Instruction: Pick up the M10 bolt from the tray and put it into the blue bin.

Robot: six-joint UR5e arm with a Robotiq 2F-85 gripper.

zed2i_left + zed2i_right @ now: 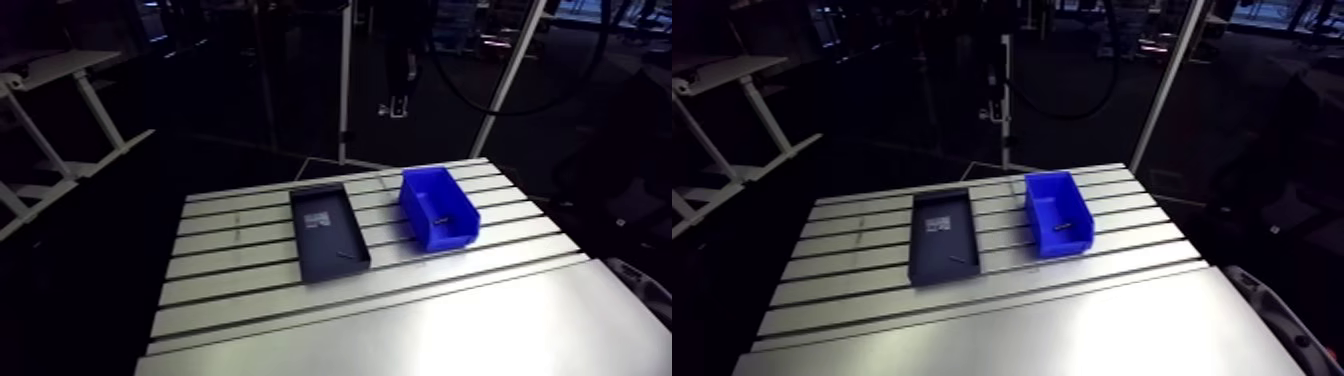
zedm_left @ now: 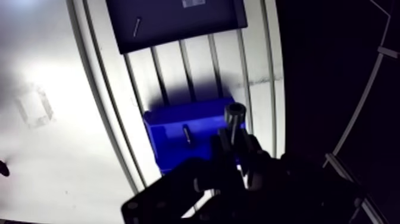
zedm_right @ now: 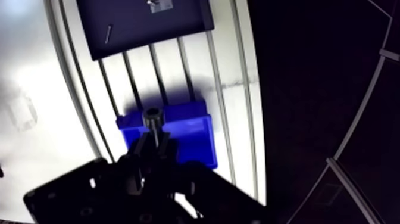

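The gripper [image 2: 233, 142] is clamped on the bolt [image 2: 234, 117], whose head sticks out past its fingertips, above the blue bin [image 2: 169, 128]. A thin screw [image 2: 187, 133] lies inside the bin. Near the bin, apart from it, the dark tray [image 2: 178, 27] holds another screw [image 2: 137, 25].

The M10 bolt [image 2: 234, 119], a dull metal socket-head bolt, is seen clamped between the fingers of the gripper [image 2: 235, 146], its round hollow head standing clear ahead of the fingertips, over the far wall of the blue bin [image 1: 452, 238]. The bin, open-topped and of bright blue plastic, is set upright on the slotted table, a thin dark screw [image 2: 186, 133] lying on its floor. Just beside it, apart, the shallow dark rectangular tray [image 1: 322, 262] is laid flat, with a small slim screw [image 2: 137, 25] inside
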